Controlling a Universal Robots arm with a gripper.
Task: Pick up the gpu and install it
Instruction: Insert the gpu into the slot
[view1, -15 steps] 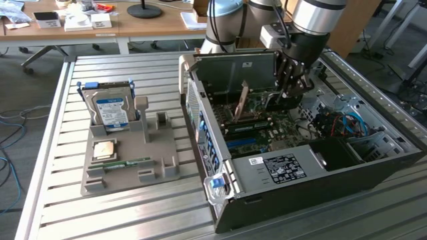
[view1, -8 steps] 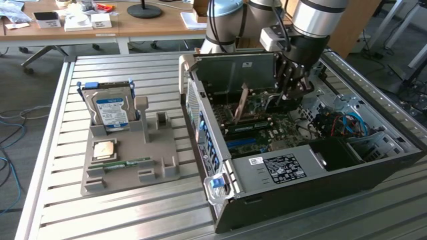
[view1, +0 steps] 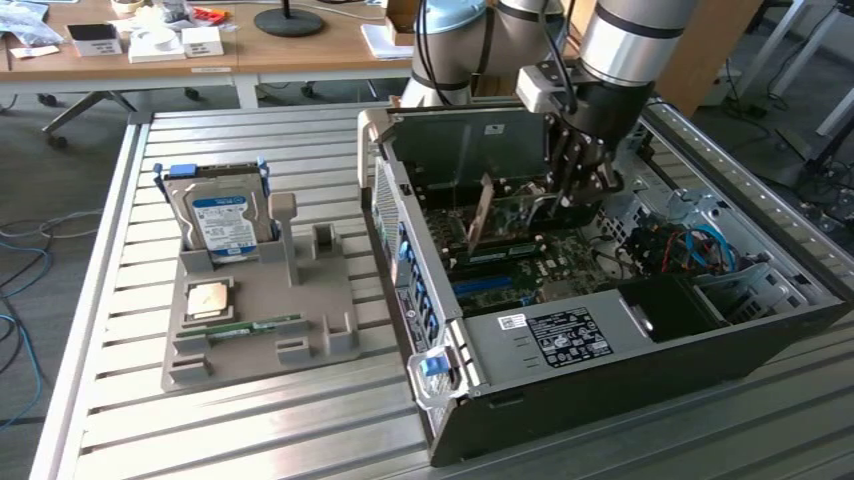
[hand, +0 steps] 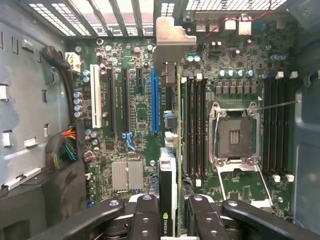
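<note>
Closest up, black gripper (hand: 170, 220) fingers (hand: 145, 220), jaws pinching the gpu (hand: 167, 172) from both faces. Holds the card edge-on over the motherboard (hand: 135, 115) inside the computer case (view1: 801, 320), silver bracket (hand: 172, 35) toward the vented wall. Shows an NVIDIA mark (hand: 165, 226) between the fingers. Hangs in line between the blue slot (hand: 154, 100) and the memory slots (hand: 195, 125); cannot tell whether touching the board. On the exterior view's left, grey holder (view1: 327, 345) with a hard drive (view1: 220, 215) standing upright, blue-and-white label unreadable, and a green memory stick (view1: 254, 327) lying flat. White print on the black label (view1: 567, 338) inside the case too small to read
</note>
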